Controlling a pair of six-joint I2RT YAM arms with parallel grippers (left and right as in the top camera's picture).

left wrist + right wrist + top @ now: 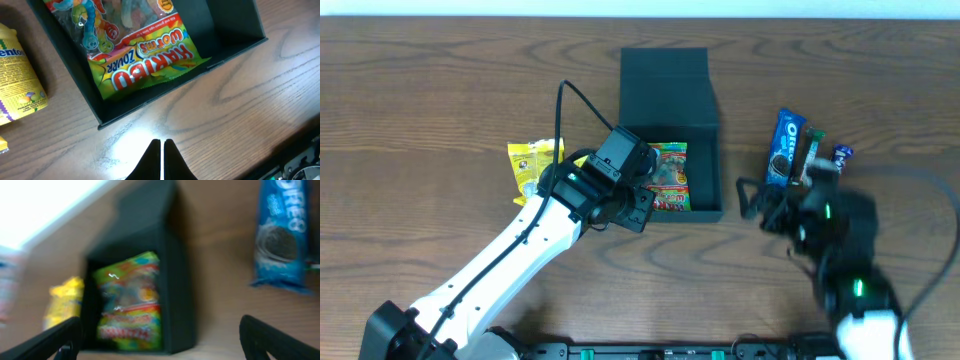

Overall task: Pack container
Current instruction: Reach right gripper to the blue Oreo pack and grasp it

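Dark green box (705, 180) open near the middle of the desk (440, 80), hinged lid (665, 85) lying flat on the far side, away from both arms. Inside, toward the left wall, a gummy-worm packet (668, 175) flat on the floor of the box (red, green and yellow print, upside down in the left wrist view (140, 55)); bare dark floor (230, 20) to its right.

On the desk just left of the box, a yellow packet (535, 168), close to the wall but apart from it. Well off to the right, a blue biscuit pack (785, 148) with a dark bar (808, 152) just beside it, and a small blue item (843, 153) too small to make out.

Left arm (520, 250) stretched in from the near left, wrist over the near-left corner of the box. Its left jaws clenched, fingertips (151, 160) pressed together with nothing between, above bare desk just in front of the near wall.

Right arm (840, 240) at the near right, blurred. Its right jaws released and spread wide, one finger (50, 340) at each lower corner of the right wrist view, nothing gripped; beyond them, blurred, the box (170, 240), the gummy-worm packet (130, 300) and the biscuit pack (282, 235).
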